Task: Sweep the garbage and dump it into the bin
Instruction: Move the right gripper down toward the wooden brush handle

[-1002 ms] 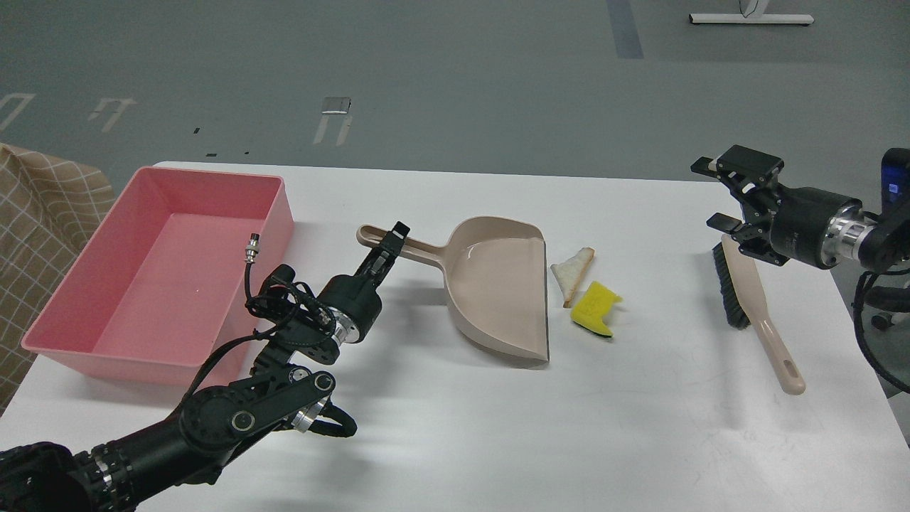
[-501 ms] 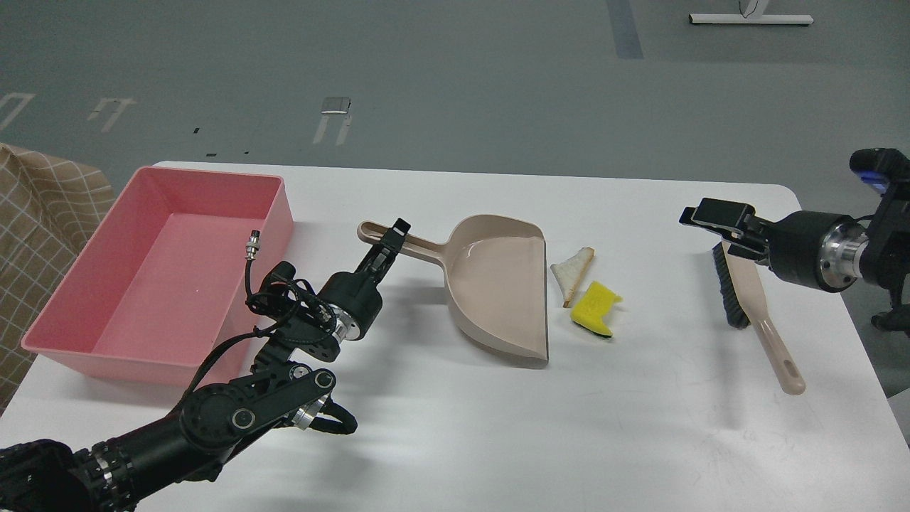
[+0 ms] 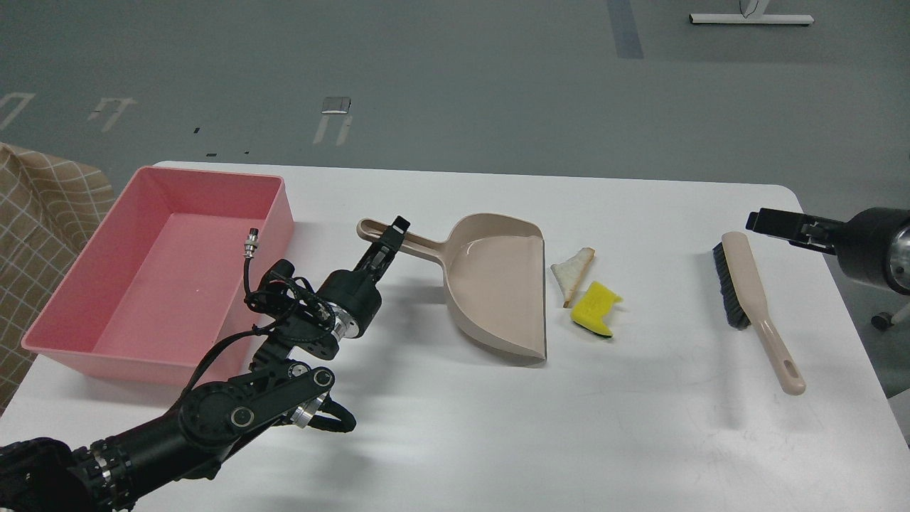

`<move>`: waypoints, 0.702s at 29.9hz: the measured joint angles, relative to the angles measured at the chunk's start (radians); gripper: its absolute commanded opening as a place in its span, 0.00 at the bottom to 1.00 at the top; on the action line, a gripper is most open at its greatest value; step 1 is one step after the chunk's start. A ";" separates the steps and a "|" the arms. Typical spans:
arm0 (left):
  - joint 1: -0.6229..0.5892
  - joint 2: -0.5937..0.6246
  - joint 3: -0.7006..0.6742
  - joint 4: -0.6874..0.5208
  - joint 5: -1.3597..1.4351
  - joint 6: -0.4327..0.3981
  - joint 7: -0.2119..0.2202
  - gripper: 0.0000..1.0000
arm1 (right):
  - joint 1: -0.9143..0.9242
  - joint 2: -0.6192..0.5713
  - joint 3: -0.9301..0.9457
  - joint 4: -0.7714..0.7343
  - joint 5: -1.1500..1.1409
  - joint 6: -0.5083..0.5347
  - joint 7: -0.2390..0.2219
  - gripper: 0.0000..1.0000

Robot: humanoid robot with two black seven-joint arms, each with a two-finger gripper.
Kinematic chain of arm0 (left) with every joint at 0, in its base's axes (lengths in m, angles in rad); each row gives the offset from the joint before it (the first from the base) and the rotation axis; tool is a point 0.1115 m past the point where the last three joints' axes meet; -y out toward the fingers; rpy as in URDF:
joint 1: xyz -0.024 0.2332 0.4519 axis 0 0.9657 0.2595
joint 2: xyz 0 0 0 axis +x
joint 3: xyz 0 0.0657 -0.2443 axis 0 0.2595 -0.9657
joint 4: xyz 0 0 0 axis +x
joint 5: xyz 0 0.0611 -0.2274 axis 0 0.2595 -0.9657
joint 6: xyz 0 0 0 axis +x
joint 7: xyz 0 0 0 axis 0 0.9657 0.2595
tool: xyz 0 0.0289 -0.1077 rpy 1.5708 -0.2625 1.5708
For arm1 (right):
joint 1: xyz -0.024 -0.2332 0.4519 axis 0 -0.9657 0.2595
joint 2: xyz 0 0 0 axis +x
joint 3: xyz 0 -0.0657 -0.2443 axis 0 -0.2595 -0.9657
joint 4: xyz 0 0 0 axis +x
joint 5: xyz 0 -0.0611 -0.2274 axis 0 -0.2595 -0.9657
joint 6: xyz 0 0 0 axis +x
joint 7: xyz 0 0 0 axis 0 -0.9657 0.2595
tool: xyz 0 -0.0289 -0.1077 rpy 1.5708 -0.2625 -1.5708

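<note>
The garbage lies on the white table: a white triangular bread piece (image 3: 571,272) with brown crust, and a yellow sponge chunk (image 3: 594,306) with dark green backing, both just right of the beige dustpan's (image 3: 494,291) open edge. The pink bin (image 3: 64,323) stands at the far left, empty inside. My left gripper (image 3: 392,238) sits closed over the dustpan's handle. My right gripper (image 3: 771,222) hovers at the right table edge, just right of the brush's (image 3: 739,281) head, not touching it. It is seen side-on, so its fingers cannot be told apart.
The beige brush with black bristles lies at the right, its handle pointing to the near right. A checked cloth (image 3: 35,206) shows past the table's left edge. The table's right edge is close to the brush.
My right gripper has pulled back to the right, away from the brush head, and turned side-on. The dustpan's front edge has shifted very slightly. The left arm has barely moved.
</note>
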 measured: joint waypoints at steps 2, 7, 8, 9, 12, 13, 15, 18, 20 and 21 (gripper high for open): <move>0.000 0.000 0.000 0.000 0.000 0.000 0.000 0.00 | 0.000 -0.014 -0.023 0.000 -0.012 0.000 0.000 0.96; 0.000 0.000 0.000 -0.001 0.000 0.000 0.000 0.00 | 0.002 -0.035 -0.081 0.000 -0.020 0.000 0.000 0.96; 0.000 0.000 0.000 -0.001 0.000 0.000 0.000 0.00 | 0.003 -0.037 -0.090 0.000 -0.021 0.000 0.000 0.96; 0.000 -0.001 0.000 -0.001 0.000 0.000 0.000 0.00 | 0.003 -0.038 -0.097 0.000 -0.021 0.000 0.000 0.96; 0.000 -0.001 0.000 -0.001 0.000 0.000 0.000 0.00 | 0.004 -0.039 -0.119 0.001 -0.022 0.000 0.000 0.96; 0.000 -0.001 0.000 -0.001 0.000 0.000 0.000 0.00 | 0.004 -0.039 -0.126 0.001 -0.022 0.000 0.000 0.96; 0.000 0.000 0.000 -0.001 0.000 0.000 0.000 0.00 | 0.003 -0.039 -0.134 0.004 -0.023 0.000 0.000 0.95; 0.000 0.001 0.000 -0.002 0.000 0.000 0.000 0.00 | 0.000 -0.039 -0.152 0.007 -0.024 0.000 -0.003 0.94; 0.000 0.001 0.000 -0.002 0.000 0.000 0.000 0.00 | 0.000 -0.039 -0.173 0.007 -0.026 0.000 -0.008 0.94; 0.001 0.002 0.000 -0.002 0.000 0.000 0.000 0.00 | 0.000 -0.039 -0.181 0.007 -0.029 0.000 -0.010 0.94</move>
